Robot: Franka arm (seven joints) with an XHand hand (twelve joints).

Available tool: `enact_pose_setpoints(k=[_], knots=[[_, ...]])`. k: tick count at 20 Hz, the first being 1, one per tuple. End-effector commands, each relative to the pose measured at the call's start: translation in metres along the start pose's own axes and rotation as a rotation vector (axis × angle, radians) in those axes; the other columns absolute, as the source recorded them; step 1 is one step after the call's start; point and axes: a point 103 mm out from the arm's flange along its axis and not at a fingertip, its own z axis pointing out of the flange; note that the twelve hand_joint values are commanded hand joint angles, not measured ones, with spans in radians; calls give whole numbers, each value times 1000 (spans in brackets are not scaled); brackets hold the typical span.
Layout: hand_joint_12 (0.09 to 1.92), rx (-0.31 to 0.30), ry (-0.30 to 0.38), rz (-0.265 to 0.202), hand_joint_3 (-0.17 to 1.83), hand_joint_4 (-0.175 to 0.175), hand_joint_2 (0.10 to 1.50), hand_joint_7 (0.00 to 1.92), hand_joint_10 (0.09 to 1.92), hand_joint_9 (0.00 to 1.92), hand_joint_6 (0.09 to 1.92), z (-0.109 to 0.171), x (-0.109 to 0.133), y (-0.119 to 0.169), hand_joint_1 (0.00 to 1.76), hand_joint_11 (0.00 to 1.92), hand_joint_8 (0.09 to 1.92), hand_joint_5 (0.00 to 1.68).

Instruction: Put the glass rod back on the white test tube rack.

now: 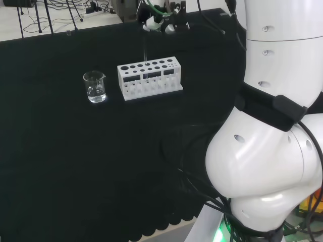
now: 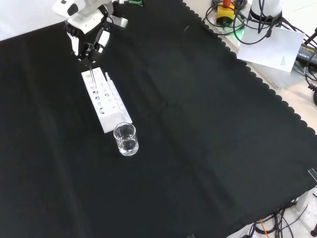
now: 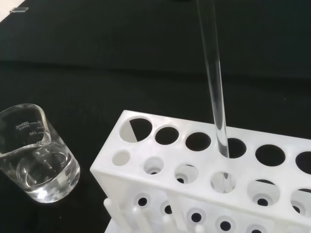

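**Hand over the rack, rod in a hole**

Black and white hand [image 2: 88, 39] above the far end of the white plastic test tube rack [image 2: 105, 101] in the front view, fingers curled on the top of the thin clear glass rod [image 2: 90, 69]. Rod near upright, lower end entering a hole in the rack's top plate in the wrist view. Small clear glass beaker [image 2: 126, 139] with a little clear liquid just beside the rack's near end in the front view, left of the rack in the head view. Table under black cloth [image 2: 198, 129] with a scalloped edge. Beyond the cloth in the front view: pale floor, tangled black cables [image 2: 247, 29], a white sheet of paper [image 2: 272, 47]. More cables and thin black stand legs [image 1: 45, 15] on the floor behind the table in the head view.
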Motion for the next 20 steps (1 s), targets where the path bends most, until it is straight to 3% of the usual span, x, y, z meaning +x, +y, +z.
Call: enact_pose_setpoints(k=[1,4,7,10,11,14,16,20], knots=[[465,20,25,-12,-1,-175,1064,1154,819,1569,588,3,2,-2,1294,1628,1024,1057],[470,55,34,-14,-7,-175,1053,1189,817,1591,563,7,4,1,1298,1640,963,1082],[440,99,25,-19,-118,-175,1071,1240,769,1638,620,18,7,3,1302,1669,745,1155],[399,128,28,-20,-169,-175,998,1493,710,1685,911,13,7,5,1403,1706,217,639],[383,134,26,-18,-173,-171,954,1611,660,1723,916,11,7,4,1384,1732,217,476],[347,152,8,-3,-175,-136,866,1629,568,1811,723,7,8,5,1346,1796,669,230],[359,151,5,-2,-175,-118,842,1581,563,1829,610,6,8,5,1338,1814,873,175],[398,140,2,0,-175,-105,826,1557,602,1846,496,2,5,3,1336,1828,1019,179]])
